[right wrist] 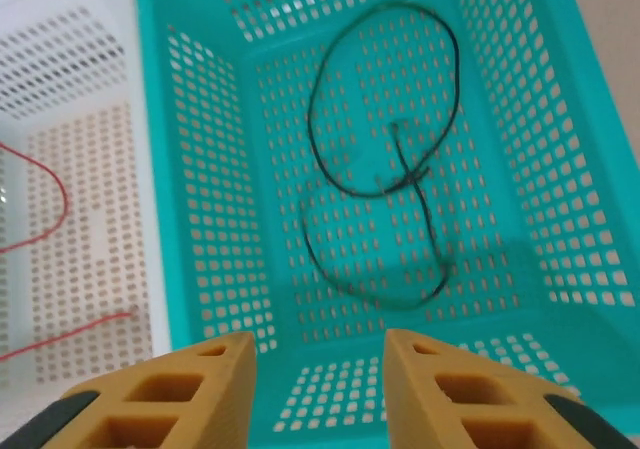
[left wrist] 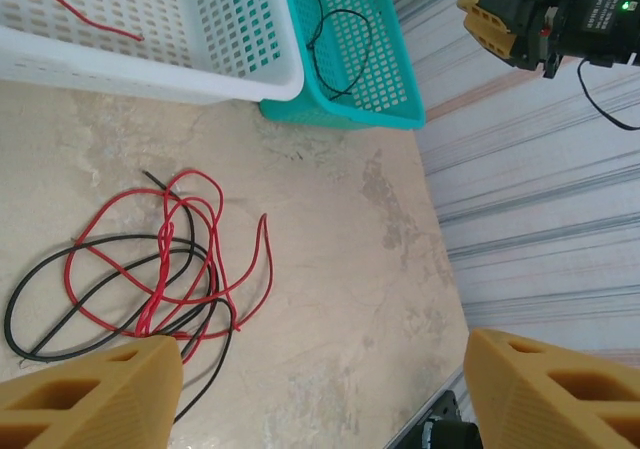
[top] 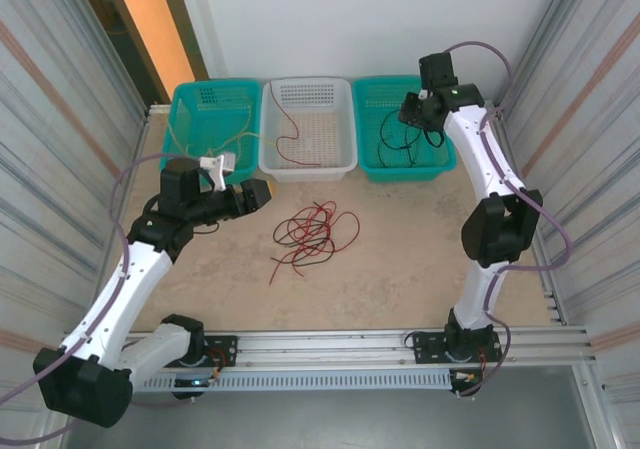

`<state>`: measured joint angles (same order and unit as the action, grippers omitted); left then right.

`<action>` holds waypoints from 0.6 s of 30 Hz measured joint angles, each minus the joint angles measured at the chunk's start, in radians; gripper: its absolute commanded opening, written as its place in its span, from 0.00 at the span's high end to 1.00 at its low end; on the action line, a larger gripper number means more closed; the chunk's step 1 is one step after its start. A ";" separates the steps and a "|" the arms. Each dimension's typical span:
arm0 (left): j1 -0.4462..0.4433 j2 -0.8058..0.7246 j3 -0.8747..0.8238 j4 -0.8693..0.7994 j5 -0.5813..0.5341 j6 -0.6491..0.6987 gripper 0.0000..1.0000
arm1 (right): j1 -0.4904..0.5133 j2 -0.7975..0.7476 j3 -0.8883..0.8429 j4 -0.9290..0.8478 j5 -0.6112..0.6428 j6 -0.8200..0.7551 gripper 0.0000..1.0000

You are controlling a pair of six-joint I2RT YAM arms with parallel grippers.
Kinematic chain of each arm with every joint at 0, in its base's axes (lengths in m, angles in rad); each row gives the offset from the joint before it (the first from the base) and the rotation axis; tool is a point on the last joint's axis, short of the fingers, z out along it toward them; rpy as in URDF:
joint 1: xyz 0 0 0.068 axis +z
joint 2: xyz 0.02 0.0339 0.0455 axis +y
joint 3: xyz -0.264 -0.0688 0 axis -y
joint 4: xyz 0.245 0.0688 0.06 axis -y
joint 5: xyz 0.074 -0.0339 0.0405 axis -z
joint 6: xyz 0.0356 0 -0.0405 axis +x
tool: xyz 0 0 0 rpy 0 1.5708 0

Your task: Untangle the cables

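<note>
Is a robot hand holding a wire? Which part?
Nothing is held. The left gripper is open near the tangled cables; the right gripper is open above the black cable in its basket.

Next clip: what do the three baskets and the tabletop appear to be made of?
Left teal basket, right teal basket and white basket: probably moulded plastic, smooth with slight sheen, given their uniform grid of holes. Tabletop: matte beige with stone-like mottling; real stone or printed laminate, I cannot tell.
</note>
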<state>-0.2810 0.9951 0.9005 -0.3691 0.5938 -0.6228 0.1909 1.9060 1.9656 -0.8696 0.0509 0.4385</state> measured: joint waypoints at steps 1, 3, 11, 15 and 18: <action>0.000 0.009 0.000 -0.004 0.006 0.004 0.30 | 0.000 -0.010 -0.016 0.003 0.000 0.002 0.48; -0.001 0.026 0.000 -0.017 0.009 0.018 0.32 | 0.002 -0.047 -0.071 0.009 -0.001 0.005 0.48; -0.192 0.183 0.044 -0.132 -0.104 0.144 0.37 | 0.108 -0.432 -0.521 0.116 -0.013 0.046 0.49; -0.310 0.309 0.074 -0.160 -0.182 0.217 0.49 | 0.242 -0.639 -0.769 0.207 -0.025 0.112 0.50; -0.346 0.408 0.083 -0.169 -0.233 0.257 0.54 | 0.337 -0.706 -0.925 0.265 -0.024 0.184 0.50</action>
<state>-0.6273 1.4029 0.9836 -0.5381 0.3611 -0.3653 0.5278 1.1999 1.0405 -0.6048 0.0265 0.6228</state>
